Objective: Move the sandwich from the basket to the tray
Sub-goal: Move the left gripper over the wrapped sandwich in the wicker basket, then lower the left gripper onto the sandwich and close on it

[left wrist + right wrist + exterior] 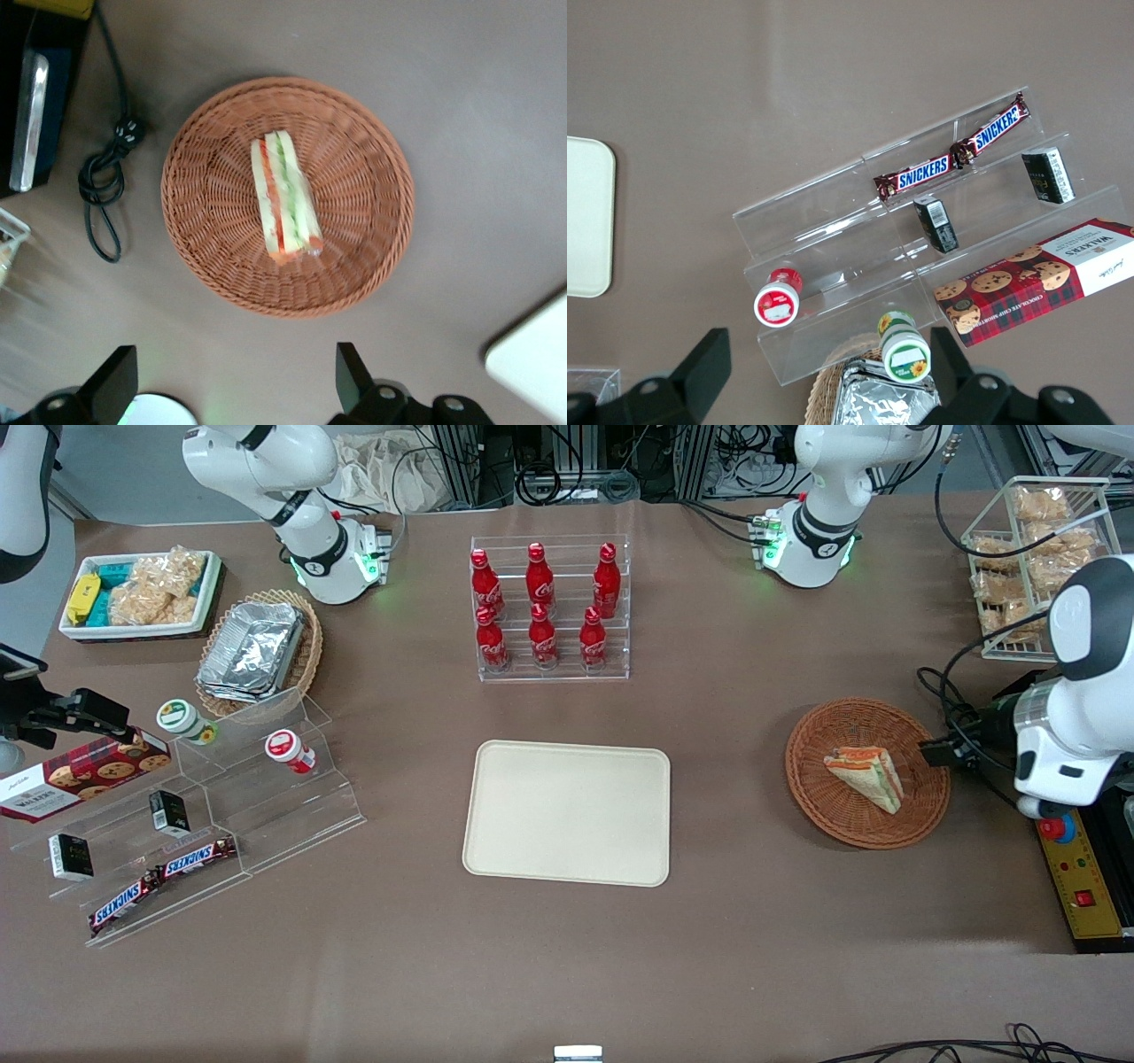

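The sandwich point(866, 777) point(285, 208), a wrapped white-bread wedge with orange-red and green layers, lies on its side in the middle of the round reddish-brown wicker basket point(815, 779) point(354, 177). My gripper point(941, 751) point(235, 381) hangs high above the basket's rim at the working arm's end of the table. It is open wide, with nothing between its black fingers point(353, 376). The cream-beige tray point(567, 812) point(536, 359) lies flat and bare at the table's middle, beside the basket and apart from it.
A rack of red cola bottles point(549, 607) stands farther from the camera than the tray. A wire rack of bagged snacks point(1036, 558), a yellow control box point(1081, 877) and a coiled black cable point(102, 190) lie near the basket. An acrylic snack shelf point(213, 815) stands toward the parked arm's end.
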Action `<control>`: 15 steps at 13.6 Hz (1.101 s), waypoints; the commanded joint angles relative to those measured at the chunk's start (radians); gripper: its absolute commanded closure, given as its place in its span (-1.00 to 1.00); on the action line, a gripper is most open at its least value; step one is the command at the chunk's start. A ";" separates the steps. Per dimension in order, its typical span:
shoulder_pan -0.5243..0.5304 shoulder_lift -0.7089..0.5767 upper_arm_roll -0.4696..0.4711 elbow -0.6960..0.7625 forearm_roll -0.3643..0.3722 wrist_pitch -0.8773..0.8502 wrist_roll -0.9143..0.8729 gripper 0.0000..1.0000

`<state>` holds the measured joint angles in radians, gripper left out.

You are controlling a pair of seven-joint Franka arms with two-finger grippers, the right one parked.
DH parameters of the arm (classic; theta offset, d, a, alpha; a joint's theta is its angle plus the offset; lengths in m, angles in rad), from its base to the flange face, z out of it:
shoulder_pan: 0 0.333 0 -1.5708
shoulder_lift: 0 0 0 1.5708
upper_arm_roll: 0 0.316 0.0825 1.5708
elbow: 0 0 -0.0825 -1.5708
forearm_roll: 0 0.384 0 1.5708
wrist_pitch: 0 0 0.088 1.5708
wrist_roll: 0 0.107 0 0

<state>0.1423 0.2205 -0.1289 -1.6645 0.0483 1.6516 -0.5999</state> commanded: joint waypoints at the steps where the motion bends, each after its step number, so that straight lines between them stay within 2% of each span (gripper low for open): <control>1: 0.014 -0.050 -0.003 -0.124 -0.016 0.117 -0.145 -1.00; 5: -0.001 -0.053 -0.009 -0.297 0.004 0.439 -0.544 -1.00; 9: -0.003 -0.053 -0.009 -0.438 0.004 0.620 -0.672 -1.00; 15: -0.003 -0.053 -0.009 -0.534 0.005 0.657 -0.672 -1.00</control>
<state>0.1396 0.2039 -0.1371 -2.1477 0.0466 2.2857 -1.2483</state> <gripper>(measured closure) 0.000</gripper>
